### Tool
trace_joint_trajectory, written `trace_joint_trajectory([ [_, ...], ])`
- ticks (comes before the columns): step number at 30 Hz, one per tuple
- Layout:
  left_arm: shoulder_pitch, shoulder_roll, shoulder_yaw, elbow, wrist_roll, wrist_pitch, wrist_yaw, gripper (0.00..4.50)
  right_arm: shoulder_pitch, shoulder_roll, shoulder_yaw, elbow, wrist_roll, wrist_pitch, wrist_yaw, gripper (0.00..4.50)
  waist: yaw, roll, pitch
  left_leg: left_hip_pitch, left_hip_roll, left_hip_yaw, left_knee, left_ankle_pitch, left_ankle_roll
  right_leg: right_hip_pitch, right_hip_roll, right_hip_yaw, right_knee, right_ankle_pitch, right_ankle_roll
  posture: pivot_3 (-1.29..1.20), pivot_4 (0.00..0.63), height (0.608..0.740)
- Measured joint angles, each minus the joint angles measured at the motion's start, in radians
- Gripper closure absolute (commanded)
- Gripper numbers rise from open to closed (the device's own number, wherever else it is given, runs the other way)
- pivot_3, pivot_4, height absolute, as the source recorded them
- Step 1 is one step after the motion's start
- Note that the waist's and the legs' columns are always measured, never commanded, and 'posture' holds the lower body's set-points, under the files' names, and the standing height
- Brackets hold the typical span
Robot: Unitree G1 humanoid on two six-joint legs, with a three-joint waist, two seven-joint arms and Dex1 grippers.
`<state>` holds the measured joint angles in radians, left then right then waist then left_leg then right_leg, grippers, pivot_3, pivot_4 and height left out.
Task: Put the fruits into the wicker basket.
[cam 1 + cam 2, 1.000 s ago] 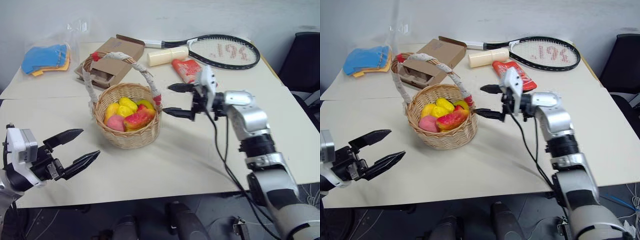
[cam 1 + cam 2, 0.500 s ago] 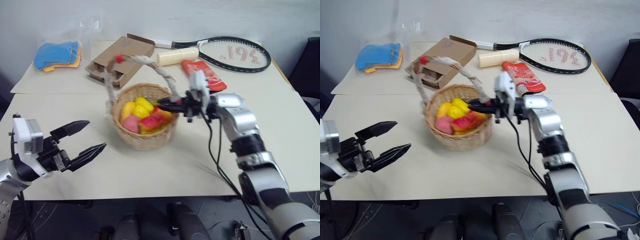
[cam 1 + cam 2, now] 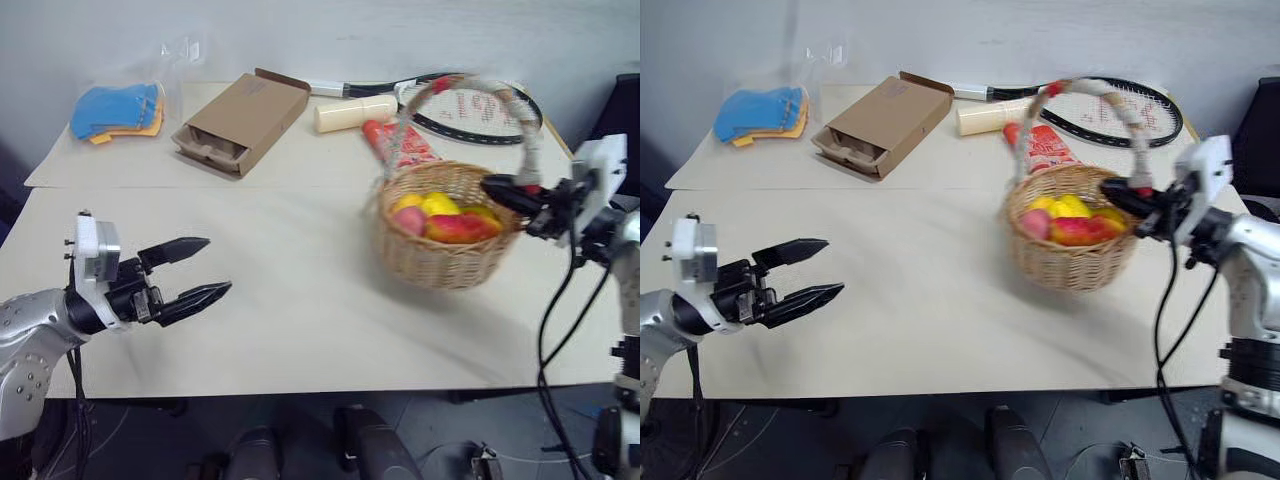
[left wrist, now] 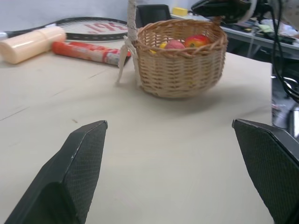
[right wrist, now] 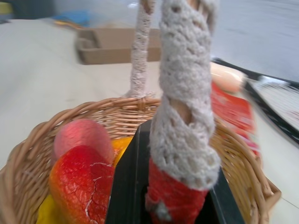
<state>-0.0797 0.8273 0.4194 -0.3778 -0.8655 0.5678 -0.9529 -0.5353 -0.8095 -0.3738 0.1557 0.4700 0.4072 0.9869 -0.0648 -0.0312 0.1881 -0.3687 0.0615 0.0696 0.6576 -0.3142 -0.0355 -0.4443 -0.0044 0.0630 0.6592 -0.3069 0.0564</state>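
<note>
The table (image 3: 300, 300) is seen with the basket (image 3: 440, 255) at its right side, fruits (image 3: 445, 215) inside. The racket (image 3: 1140, 105) is partly hidden behind the handle; red marks on its strings cannot be read. The right gripper (image 3: 515, 192) is pinched on the handle's red base. The left gripper (image 3: 200, 270) is spread, empty.

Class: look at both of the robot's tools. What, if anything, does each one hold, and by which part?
The right tool grips the wicker basket by the red lower end of its handle, at the rim. The left tool is open and holds nothing.
</note>
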Motion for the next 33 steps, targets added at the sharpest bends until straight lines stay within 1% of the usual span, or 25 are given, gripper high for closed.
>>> trace_joint_trajectory([
  [5, -0.121, -0.026, -0.076, -0.009, -0.002, 0.000, 0.000, 0.00, -0.089, 0.004, 0.000, 0.238, -0.078, -0.185, -0.089, 4.42, 0.001, 0.000, 0.000, -0.001, -0.001, 0.000, 0.001, 0.000, 0.000, 0.000, 0.002, 0.001, 0.000, 0.000, 0.000, 0.00, 0.150, 0.740],
  [10, -0.168, -0.056, -0.133, -0.010, 0.000, 0.000, 0.002, 0.00, -0.184, 0.077, 0.017, 0.509, -0.163, -0.414, -0.204, 4.42, -0.014, 0.000, 0.000, 0.000, 0.001, 0.001, 0.002, 0.000, -0.001, 0.000, 0.003, 0.002, 0.001, 0.000, 0.001, 0.00, 0.150, 0.740],
  [14, -0.180, -0.062, -0.147, -0.009, 0.003, 0.000, 0.001, 0.00, -0.188, 0.094, 0.020, 0.580, -0.185, -0.490, -0.264, 4.42, -0.023, 0.000, 0.000, 0.000, 0.002, 0.001, 0.003, 0.001, -0.002, 0.000, 0.004, 0.003, 0.002, 0.000, 0.001, 0.00, 0.150, 0.740],
  [18, -0.180, -0.062, -0.146, -0.009, 0.004, -0.001, 0.002, 0.00, -0.164, 0.113, 0.017, 0.574, -0.179, -0.485, -0.279, 3.40, -0.021, 0.001, 0.000, 0.001, 0.003, 0.001, 0.004, 0.001, -0.002, 0.001, 0.006, 0.005, 0.002, 0.001, 0.001, 0.00, 0.150, 0.740],
  [19, -0.176, -0.062, -0.146, -0.009, 0.004, -0.002, 0.002, 0.00, -0.132, 0.121, 0.019, 0.543, -0.173, -0.478, -0.273, 3.02, -0.019, 0.001, 0.000, 0.000, 0.003, 0.001, 0.004, 0.001, -0.002, 0.001, 0.006, 0.005, 0.002, 0.001, 0.001, 0.00, 0.150, 0.740],
  [20, -0.167, -0.062, -0.142, -0.009, 0.005, -0.003, 0.002, 0.00, -0.106, 0.129, 0.019, 0.509, -0.167, -0.475, -0.269, 2.76, -0.019, 0.001, 0.000, 0.000, 0.003, 0.001, 0.004, 0.001, -0.002, 0.001, 0.006, 0.006, 0.002, 0.001, 0.001, 0.00, 0.150, 0.740],
  [22, -0.154, -0.062, -0.141, -0.006, 0.006, -0.003, 0.000, 0.00, -0.057, 0.128, 0.023, 0.419, -0.155, -0.448, -0.245, 2.01, -0.019, 0.001, 0.000, 0.001, 0.004, 0.001, 0.004, 0.001, -0.002, 0.000, 0.006, 0.007, 0.002, 0.001, 0.001, 0.00, 0.150, 0.740],
  [23, -0.150, -0.062, -0.141, -0.005, 0.006, -0.003, -0.001, 0.00, -0.037, 0.124, 0.023, 0.376, -0.148, -0.433, -0.235, 1.71, -0.019, 0.001, 0.000, 0.000, 0.004, 0.001, 0.004, 0.001, -0.002, 0.000, 0.006, 0.007, 0.002, 0.001, 0.001, 0.00, 0.150, 0.740],
  [26, -0.145, -0.061, -0.133, 0.001, 0.010, -0.006, -0.007, 0.00, 0.017, 0.082, 0.023, 0.275, -0.128, -0.377, -0.196, 0.62, -0.016, 0.002, 0.001, 0.001, 0.004, 0.001, 0.004, 0.001, -0.002, 0.000, 0.006, 0.007, 0.003, 0.001, 0.001, 0.00, 0.150, 0.740],
  [28, -0.140, -0.058, -0.122, 0.008, 0.013, -0.010, -0.011, 0.00, 0.062, 0.032, 0.020, 0.202, -0.113, -0.341, -0.154, 0.02, -0.014, 0.002, 0.001, 0.000, 0.003, 0.001, 0.004, 0.000, -0.002, 0.001, 0.006, 0.007, 0.002, 0.001, 0.001, 0.00, 0.150, 0.740],
  [31, -0.119, -0.055, -0.113, 0.032, 0.023, -0.016, -0.023, 0.00, 0.128, -0.015, -0.005, 0.122, -0.068, -0.332, -0.068, 0.02, -0.011, 0.002, 0.001, 0.001, 0.003, 0.001, 0.004, 0.000, -0.001, 0.001, 0.007, 0.007, 0.002, 0.001, 0.001, 0.00, 0.150, 0.740],
  [33, -0.088, -0.054, -0.097, 0.041, 0.033, -0.029, -0.033, 0.00, 0.183, -0.044, -0.035, 0.101, -0.036, -0.363, 0.014, 0.02, -0.009, 0.002, 0.001, 0.000, 0.003, 0.001, 0.004, 0.000, -0.001, 0.001, 0.008, 0.007, 0.001, 0.001, 0.001, 0.00, 0.150, 0.740],
])
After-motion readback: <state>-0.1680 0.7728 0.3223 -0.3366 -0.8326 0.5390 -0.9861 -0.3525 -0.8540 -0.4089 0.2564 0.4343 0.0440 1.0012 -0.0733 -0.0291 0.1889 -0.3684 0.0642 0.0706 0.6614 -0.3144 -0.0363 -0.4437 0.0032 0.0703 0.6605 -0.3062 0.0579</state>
